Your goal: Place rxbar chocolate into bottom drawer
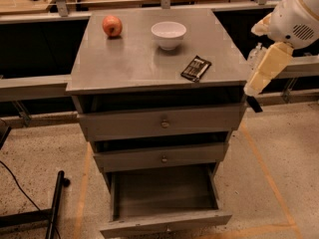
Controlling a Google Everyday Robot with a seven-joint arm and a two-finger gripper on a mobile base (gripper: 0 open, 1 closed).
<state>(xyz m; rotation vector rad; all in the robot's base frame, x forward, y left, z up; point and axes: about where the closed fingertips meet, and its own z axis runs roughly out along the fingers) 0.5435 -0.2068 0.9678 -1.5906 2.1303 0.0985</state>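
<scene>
Rxbar chocolate [196,68]: bench [124,59], front right. Tool [253,103]: off bench's right edge, open. Descend vertically; pinch narrow width.

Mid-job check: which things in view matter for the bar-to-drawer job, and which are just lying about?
Job: rxbar chocolate, on the cabinet top, front right; bottom drawer, pulled open; end effector, off the cabinet's right side, apart from the bar.
Lying about: apple and white bowl, towards the back of the top.
</scene>
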